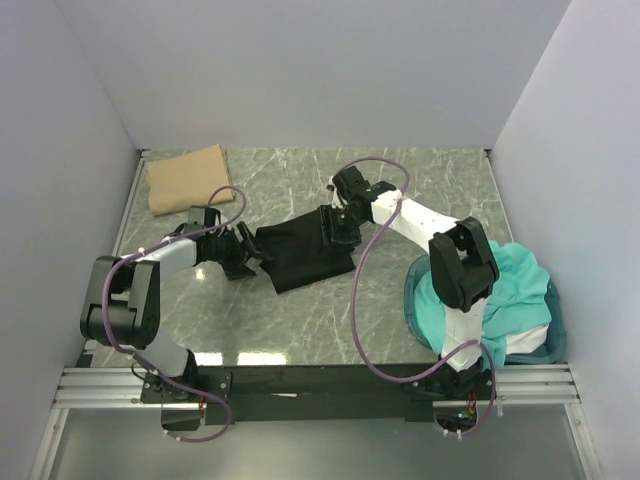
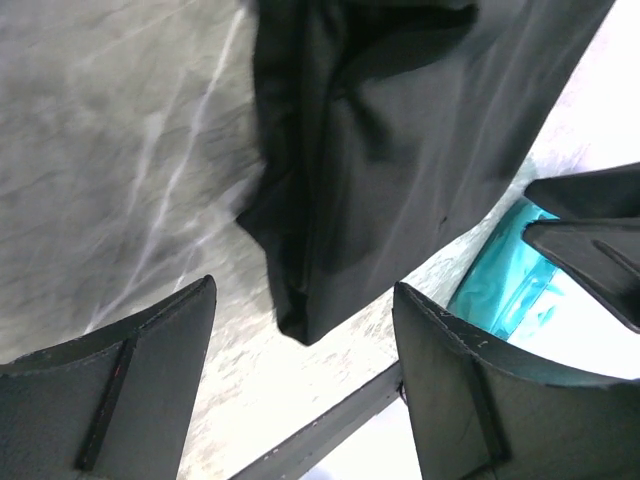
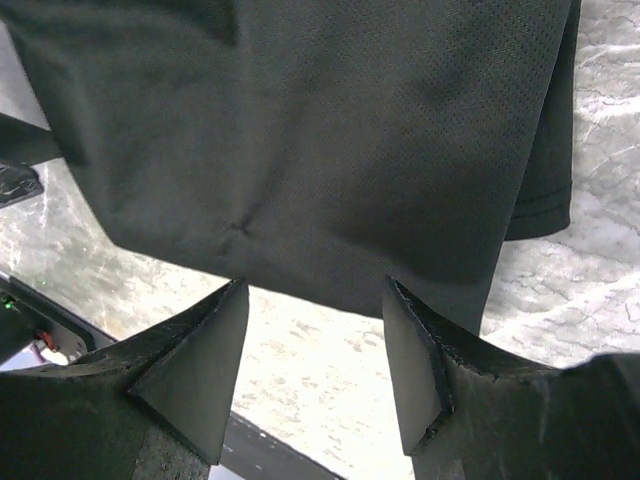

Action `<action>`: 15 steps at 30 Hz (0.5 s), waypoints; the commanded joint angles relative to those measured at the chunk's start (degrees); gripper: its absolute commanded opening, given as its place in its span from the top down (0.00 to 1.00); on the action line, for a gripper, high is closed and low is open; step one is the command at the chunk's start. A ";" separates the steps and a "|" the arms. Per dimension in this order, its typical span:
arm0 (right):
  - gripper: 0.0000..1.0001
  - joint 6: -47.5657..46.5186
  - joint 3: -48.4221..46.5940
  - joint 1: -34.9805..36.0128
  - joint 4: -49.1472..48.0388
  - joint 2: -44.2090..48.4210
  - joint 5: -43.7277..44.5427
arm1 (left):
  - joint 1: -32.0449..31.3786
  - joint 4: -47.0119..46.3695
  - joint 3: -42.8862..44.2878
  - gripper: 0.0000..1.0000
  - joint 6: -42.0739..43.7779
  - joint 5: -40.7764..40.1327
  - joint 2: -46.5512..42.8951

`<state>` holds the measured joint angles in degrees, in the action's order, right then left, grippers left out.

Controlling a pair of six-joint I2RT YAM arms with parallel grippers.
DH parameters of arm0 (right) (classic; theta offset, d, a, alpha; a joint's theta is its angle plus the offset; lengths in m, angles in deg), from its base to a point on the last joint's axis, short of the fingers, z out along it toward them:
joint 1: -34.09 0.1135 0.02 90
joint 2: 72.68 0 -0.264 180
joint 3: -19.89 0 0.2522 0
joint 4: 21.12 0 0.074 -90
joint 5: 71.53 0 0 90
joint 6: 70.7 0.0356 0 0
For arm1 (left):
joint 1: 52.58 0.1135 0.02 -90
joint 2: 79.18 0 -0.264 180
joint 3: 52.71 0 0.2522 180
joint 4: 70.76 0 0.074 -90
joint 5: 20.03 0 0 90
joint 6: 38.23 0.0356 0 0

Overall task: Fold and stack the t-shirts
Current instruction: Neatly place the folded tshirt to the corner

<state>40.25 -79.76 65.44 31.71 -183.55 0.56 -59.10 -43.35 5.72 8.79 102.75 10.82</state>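
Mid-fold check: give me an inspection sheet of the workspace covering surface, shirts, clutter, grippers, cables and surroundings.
Surface: green marbled table, no spills seen.
Job's things: black t-shirt partly folded at centre; tan t-shirt folded in the far left corner; teal t-shirts heaped in the blue tub at near right.
Clutter: nothing seen.
Grippers: left gripper at the black t-shirt's left edge, jaws open; right gripper at its far right edge, jaws open; neither holds cloth.
Cables: purple cables hang in loops off each arm.
Surroundings: white walls on three sides; metal rail along the near edge.
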 commanded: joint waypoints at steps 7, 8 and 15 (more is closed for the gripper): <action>0.38 -0.47 2.13 0.02 -3.56 -4.27 -0.19 | -1.30 -7.32 -0.37 0.26 -2.37 -0.25 3.52; 0.38 -0.47 2.21 0.11 -3.56 -4.44 -0.19 | -1.30 -8.19 -0.37 0.27 -2.80 -0.43 3.78; 0.38 -0.56 2.39 0.11 -3.56 -4.79 -0.55 | -2.26 -10.75 1.21 0.29 -4.22 -3.50 6.68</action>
<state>40.22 -77.01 65.44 29.20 -188.36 0.49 -60.65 -51.11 5.68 5.07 101.81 15.67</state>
